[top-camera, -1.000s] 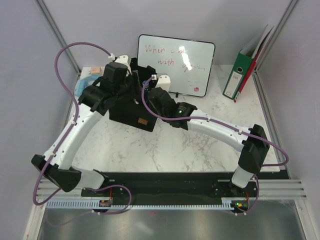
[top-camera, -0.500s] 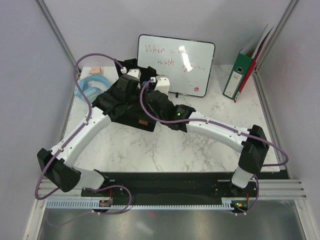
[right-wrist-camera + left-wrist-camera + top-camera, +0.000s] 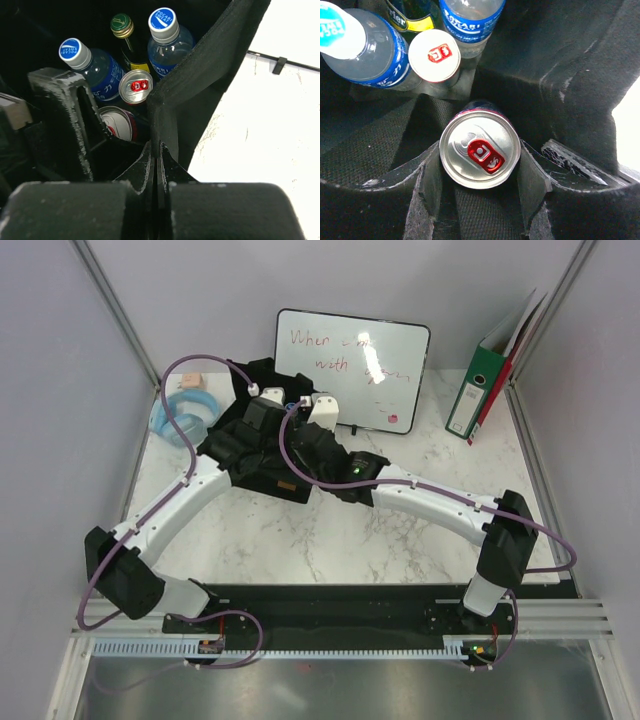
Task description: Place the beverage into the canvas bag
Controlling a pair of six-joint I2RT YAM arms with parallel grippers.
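The black canvas bag (image 3: 272, 476) stands at the back of the table, its tan label (image 3: 287, 486) facing the front. In the left wrist view my left gripper (image 3: 480, 167) is down inside the bag (image 3: 560, 60), shut on the beverage, a silver-topped can with a red tab (image 3: 480, 150), one finger pressed on each side. In the right wrist view my right gripper (image 3: 159, 150) is shut on the bag's rim (image 3: 200, 75), holding it aside. From there the held can (image 3: 117, 122) shows beside a left finger (image 3: 65, 115).
Two blue-labelled water bottles (image 3: 365, 45) (image 3: 470, 17), a dark bottle (image 3: 412, 12) and a second can (image 3: 434, 55) stand in the bag. A whiteboard (image 3: 352, 365) leans behind it, a green binder (image 3: 490, 380) at the back right, a blue ring (image 3: 180, 415) at the back left.
My left arm has reached down into the bag. The right arm and the bag have stayed put.
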